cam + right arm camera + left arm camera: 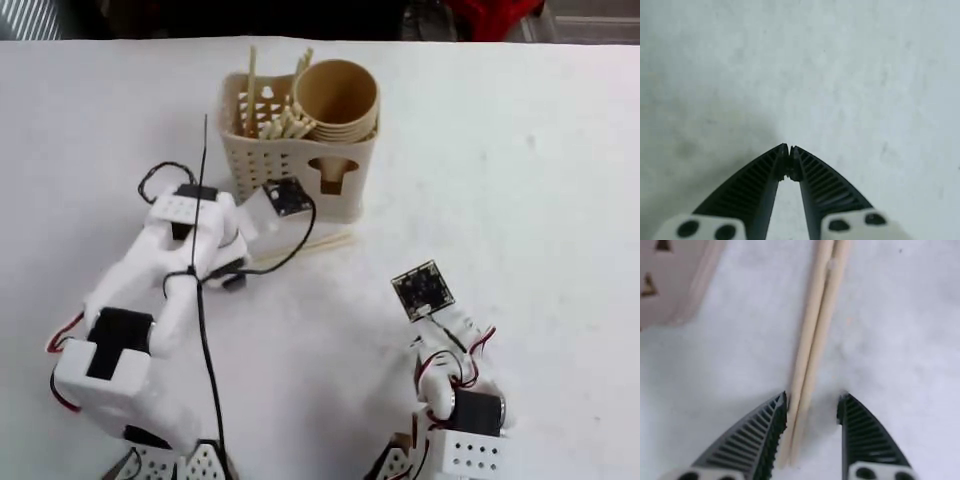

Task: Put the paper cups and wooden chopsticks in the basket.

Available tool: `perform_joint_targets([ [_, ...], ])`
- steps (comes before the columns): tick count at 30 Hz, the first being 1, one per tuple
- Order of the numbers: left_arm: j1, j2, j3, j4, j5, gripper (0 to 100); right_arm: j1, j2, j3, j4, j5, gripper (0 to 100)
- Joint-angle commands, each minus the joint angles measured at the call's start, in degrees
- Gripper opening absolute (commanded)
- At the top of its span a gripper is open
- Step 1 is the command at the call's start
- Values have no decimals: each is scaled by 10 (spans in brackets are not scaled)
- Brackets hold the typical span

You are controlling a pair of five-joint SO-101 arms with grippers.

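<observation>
**Q:** What sort of place is shown?
**A:** A robotics workbench, of the lab or workshop kind. The room itself cannot be told.

**Q:** Which features indicate this?
**A:** 2 small white arms, the left arm (150, 300) and the right arm (455, 410), stand side by side on a plain white table (540, 180). Loose black and red wires (203, 330) run over them. Bare camera boards (422, 289) sit at the wrists. A household basket (250, 165) stands on the same table. Past the far edge lies a red object (490, 12).
</observation>
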Motion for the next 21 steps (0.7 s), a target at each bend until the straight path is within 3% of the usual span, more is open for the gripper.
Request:
perform_joint_targets([
  [1,7,3,1,18,-9,177,0,-3,4,1,-2,21],
  [5,14,0,11,18,-9,131,0,-3,4,1,-2,21],
  [18,54,0,34,67,-24,122,0,-3,4,1,-2,21],
  [21,65,0,34,67,-25,52,0,-3,4,1,-2,21],
])
